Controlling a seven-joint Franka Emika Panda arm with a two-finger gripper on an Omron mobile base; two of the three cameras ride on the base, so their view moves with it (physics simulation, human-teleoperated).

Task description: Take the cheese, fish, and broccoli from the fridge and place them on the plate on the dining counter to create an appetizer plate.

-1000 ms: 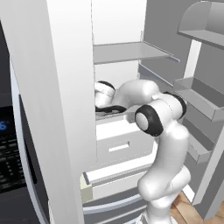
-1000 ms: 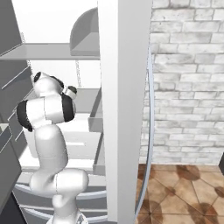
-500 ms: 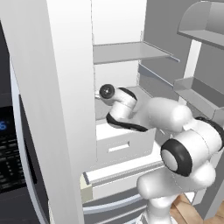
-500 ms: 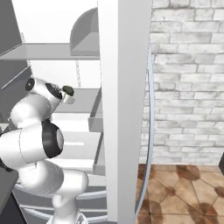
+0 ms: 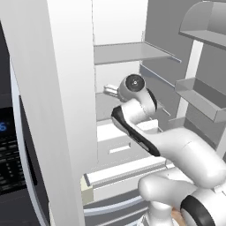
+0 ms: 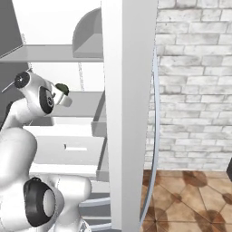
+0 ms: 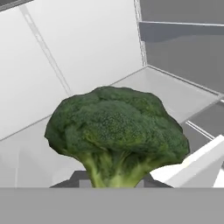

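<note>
The broccoli [image 7: 116, 131], a dark-green lumpy floret with a pale stalk, fills the middle of the hand view, its stalk running down between my fingertips. My gripper [image 7: 114, 180] is shut on it. In the right base view the broccoli [image 6: 62, 88] shows as a small dark lump at the tip of my gripper [image 6: 63, 94], just above the fridge's middle shelf [image 6: 84, 103]. The fridge [image 5: 57, 88] stands open around my arm. The cheese, fish, plate and dining counter are out of view.
An upper shelf [image 5: 128, 52] hangs above my hand, and a white pull-out drawer [image 5: 119, 145] sits below it. Door bins [image 5: 201, 99] jut out on the right. A brick wall [image 6: 195, 81] and brown tiled floor [image 6: 190, 199] lie beyond the fridge door.
My elbow has swung down and toward the cameras, and the wrist has turned. The hand stays over the middle shelf with the broccoli still in its grip.
</note>
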